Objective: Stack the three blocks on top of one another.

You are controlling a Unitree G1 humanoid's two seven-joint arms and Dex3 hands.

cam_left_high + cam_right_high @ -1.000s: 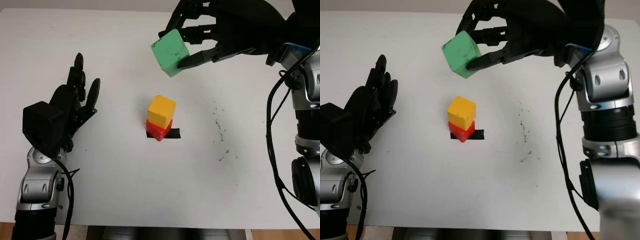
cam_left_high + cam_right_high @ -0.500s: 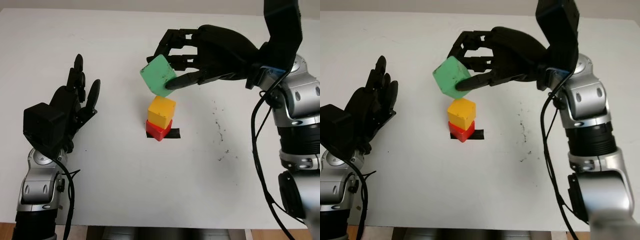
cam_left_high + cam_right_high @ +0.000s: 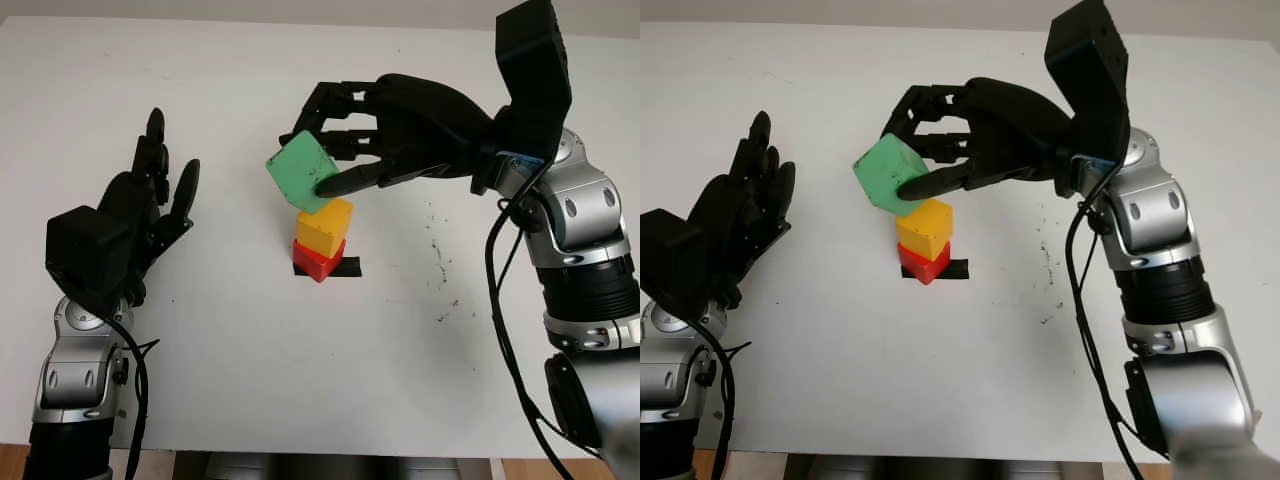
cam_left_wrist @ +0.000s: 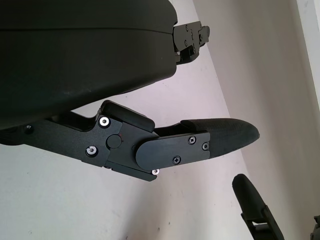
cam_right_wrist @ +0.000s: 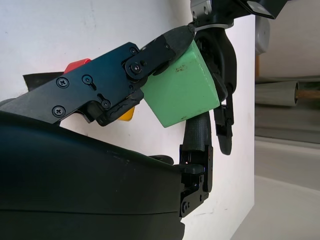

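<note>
Left eye view, stock as we find it on the white desk (image 3: 250, 380):

Item one: red block (image 3: 316, 261), lowest of the pile, sitting on a strip of black tape (image 3: 345, 267) near the middle of the desk.

Item two: yellow block (image 3: 326, 228), set on top of the red block, slightly turned against it. We count this tier as done.

Item three: green block (image 3: 302, 173), not yet placed. It is carried tilted in the right hand (image 3: 385, 140), pinched between the thumb below and the fingers (image 3: 330, 110) above, as the right wrist view confirms with the green block (image 5: 182, 90) clamped between black digits. It hangs just beside and above the far-left top edge of the yellow block; we cannot tell whether its lower corner touches that block.

Item four: left hand (image 3: 140, 215), open, holding nothing, well apart from the pile on the left side of the desk.

Item five: scattered dark specks (image 3: 438, 262) on the desk, right of the pile.

Our reckoning: two of three blocks stacked. What is left, in our judgement, is to bring the green block level and square over the yellow one, set it down and let go without nudging the lower two.
</note>
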